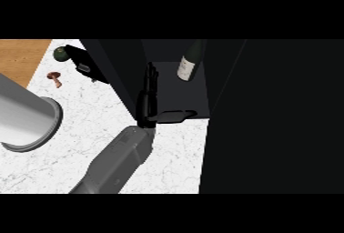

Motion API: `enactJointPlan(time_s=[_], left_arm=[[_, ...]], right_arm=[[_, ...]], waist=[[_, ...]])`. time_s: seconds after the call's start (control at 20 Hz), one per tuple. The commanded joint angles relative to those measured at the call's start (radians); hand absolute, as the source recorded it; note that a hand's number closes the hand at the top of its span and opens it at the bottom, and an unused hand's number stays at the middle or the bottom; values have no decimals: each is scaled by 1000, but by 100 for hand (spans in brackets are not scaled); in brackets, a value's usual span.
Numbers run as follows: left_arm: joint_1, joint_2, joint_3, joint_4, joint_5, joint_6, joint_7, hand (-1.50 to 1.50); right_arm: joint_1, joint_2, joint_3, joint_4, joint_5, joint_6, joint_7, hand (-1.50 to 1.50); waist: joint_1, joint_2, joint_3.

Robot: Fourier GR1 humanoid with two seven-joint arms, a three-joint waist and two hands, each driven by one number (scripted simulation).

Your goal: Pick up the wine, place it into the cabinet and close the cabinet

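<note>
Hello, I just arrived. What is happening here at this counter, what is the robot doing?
The wine bottle already stands upright inside the open dark cabinet. One robot hand, on a grey forearm coming from the lower edge, reaches to the cabinet's left side with straight fingers and holds nothing. The cabinet is not closed yet. On the marble counter to the left lie a small mushroom and a large grey cylinder. I cannot tell which hand it is.

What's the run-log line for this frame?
dark glass wine bottle with white label: upright inside black cabinet | left hand: open, fingers straight, against cabinet's left wall | right hand: not in view | cabinet: open
</note>
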Motion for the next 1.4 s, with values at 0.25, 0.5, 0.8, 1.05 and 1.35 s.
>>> enactJointPlan(time_s=[0.25,0.5,0.8,1.05,1.35], left_arm=[[304,0,-215,-450,-102,209,45,-150],[406,10,-246,-621,-165,270,79,-150],[571,126,-311,-883,-245,359,165,-150],[621,128,-326,-1017,-283,385,222,-150],[687,269,-312,-1145,-285,272,248,-150]], right_arm=[[66,-5,10,-56,0,6,-8,-150],[69,-21,-68,-70,-59,20,-21,-150],[7,-7,-42,-38,-32,-5,-2,-150],[108,-34,-51,-98,-93,67,-29,-150],[62,-42,-73,-96,-180,71,59,-150]], waist=[[30,-2,0],[26,0,1],[28,1,1],[22,1,1],[22,2,1]])
